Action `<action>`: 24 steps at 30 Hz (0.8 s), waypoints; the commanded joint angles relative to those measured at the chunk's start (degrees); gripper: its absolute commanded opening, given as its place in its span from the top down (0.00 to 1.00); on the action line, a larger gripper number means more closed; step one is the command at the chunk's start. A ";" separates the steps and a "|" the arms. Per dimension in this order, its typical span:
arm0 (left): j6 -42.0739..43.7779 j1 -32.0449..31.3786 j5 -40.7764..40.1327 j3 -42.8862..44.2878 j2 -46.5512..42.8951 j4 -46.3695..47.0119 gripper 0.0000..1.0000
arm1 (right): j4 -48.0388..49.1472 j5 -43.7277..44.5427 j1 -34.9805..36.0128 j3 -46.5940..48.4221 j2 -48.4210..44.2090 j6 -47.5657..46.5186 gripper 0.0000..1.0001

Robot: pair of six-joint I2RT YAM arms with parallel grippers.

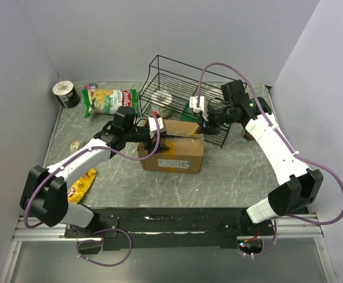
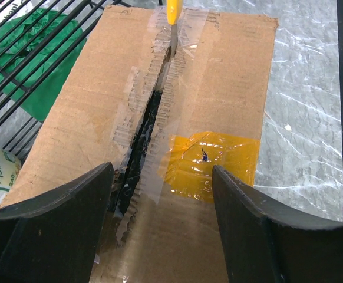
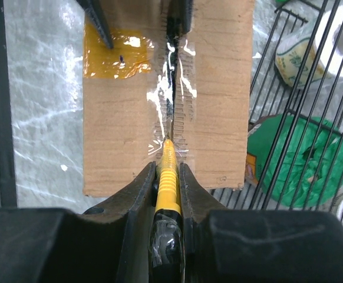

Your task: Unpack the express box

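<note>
Right gripper (image 3: 167,172) clenched on a yellow-handled cutter (image 3: 167,191), blade tip down in the centre seam of the express box (image 3: 124,118), at the box end next to the basket. Left gripper (image 2: 161,177) released, its 2 fingers (image 2: 71,212) spread either side of the same seam at the opposite end, low over the flaps; can't tell if they touch the cardboard. Clear tape (image 2: 160,35) along the seam is torn and a dark gap shows between the 2 flaps over the middle stretch; flaps lie flat, not lifted. Amber tape patch (image 2: 213,162) sits on 1 flap just beside the seam, near the left fingers. The box is mid-table (image 1: 236,177), between the 2 arms, with a white label (image 1: 177,163) on the side facing the arm bases. Black wire basket (image 1: 183,68) stands just behind the box, holding a green packet (image 3: 295,153) and a white roll (image 1: 161,98). A chips bag (image 1: 109,100) lies far left of the basket, a cylindrical tin (image 1: 65,94) stands in the far-left corner, and a yellow snack packet (image 1: 83,184) lies by the left arm's base.
</note>
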 commanded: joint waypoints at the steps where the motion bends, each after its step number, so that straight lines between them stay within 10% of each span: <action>1: 2.48 0.30 -3.69 -2.17 3.36 -9.35 0.27 | 6.85 6.22 -0.94 0.24 -1.31 6.24 1.00; 24: 2.13 0.21 -4.92 -2.96 3.10 -9.17 0.27 | -6.85 6.58 -0.06 5.78 0.28 3.53 1.00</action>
